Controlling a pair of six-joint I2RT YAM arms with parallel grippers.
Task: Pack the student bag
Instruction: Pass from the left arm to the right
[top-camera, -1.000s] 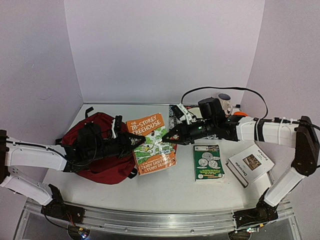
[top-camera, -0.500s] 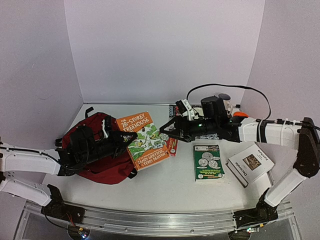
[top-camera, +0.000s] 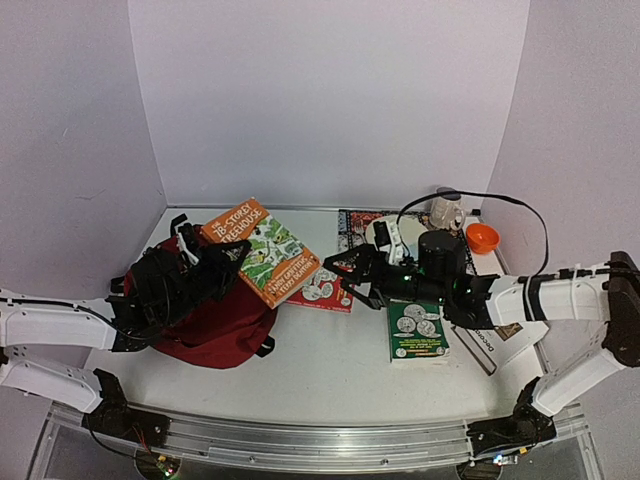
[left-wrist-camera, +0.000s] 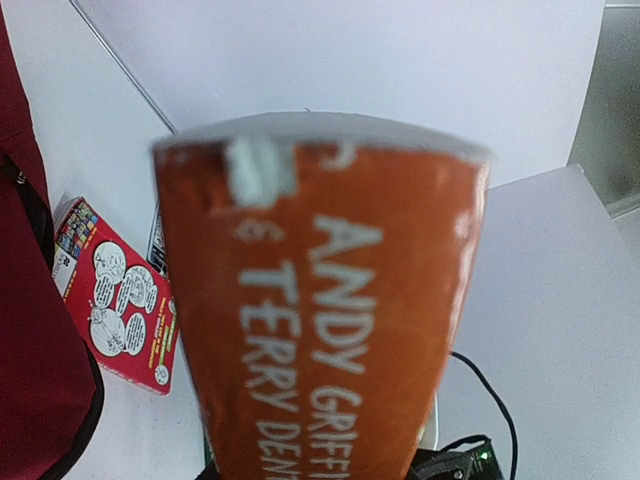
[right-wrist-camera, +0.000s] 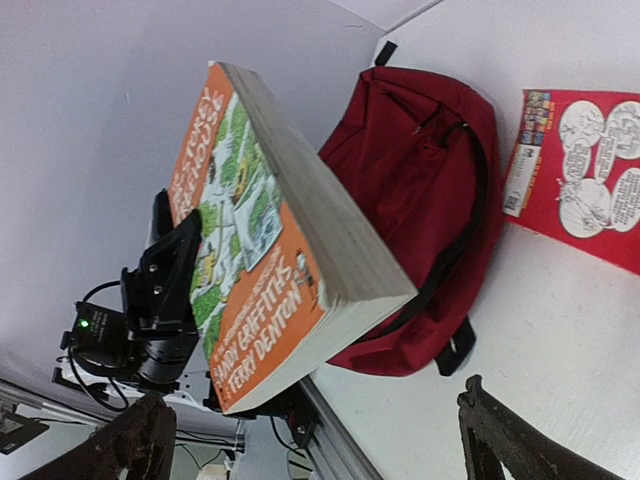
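Bag lies on the table's left side, long axis roughly front-to-back, handle end toward the back wall — left gripper clamps the orange book tilted above it, right gripper fingers spread apart.

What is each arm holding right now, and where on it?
Left gripper holds the orange book by its spine edge; the right gripper is open and empty.

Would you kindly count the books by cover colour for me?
orange book: 1
red book: 1
green book: 1
white book: 1
dark patterned flat item at the back, perhaps a book: 1
Total: 4 certain, 5 at most
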